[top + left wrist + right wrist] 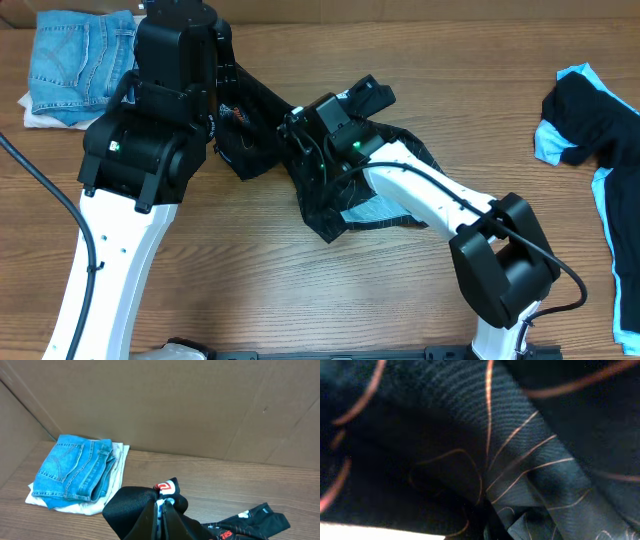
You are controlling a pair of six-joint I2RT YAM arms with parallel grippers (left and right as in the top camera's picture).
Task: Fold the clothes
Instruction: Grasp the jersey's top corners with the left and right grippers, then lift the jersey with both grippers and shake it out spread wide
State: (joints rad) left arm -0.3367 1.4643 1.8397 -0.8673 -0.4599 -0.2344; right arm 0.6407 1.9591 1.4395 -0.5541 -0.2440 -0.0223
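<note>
Left tool [161, 510] clamped on black jersey [131, 506] in wrist view (grip hidden overhead); right tool [298, 140], shut amid fabric

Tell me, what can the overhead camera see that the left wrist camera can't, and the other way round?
Only overhead: the left arm, the right arm and a black-and-light-blue garment at the table's right side. Only left wrist: the tall face of the cardboard wall and a red-and-white logo atop bunched fabric. Both: the black jersey, and folded blue jeans on a white cloth.
</note>
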